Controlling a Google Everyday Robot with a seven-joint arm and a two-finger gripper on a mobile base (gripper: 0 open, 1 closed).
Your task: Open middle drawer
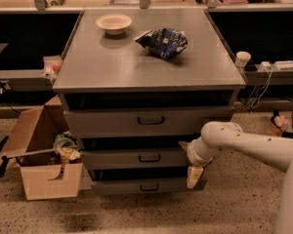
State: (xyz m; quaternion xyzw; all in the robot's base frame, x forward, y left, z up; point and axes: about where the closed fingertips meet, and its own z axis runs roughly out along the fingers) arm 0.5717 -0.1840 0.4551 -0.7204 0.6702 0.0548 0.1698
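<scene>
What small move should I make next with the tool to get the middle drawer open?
Probably swing the tool left and slightly up toward the loop handle of the middle drawer. The tool hangs at the drawer's right end, pointing down toward the bottom drawer, well clear of the handle.

Gripper (194, 177) by middle drawer (117, 159) rt end

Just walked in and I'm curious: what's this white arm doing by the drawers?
A robot's white arm reaches in from the right toward a grey cabinet with three drawers. Its pincer hangs pointing down by the right end of the middle drawer, clear of the small handle at its centre. A bowl and a blue bag sit on the cabinet top.
</scene>
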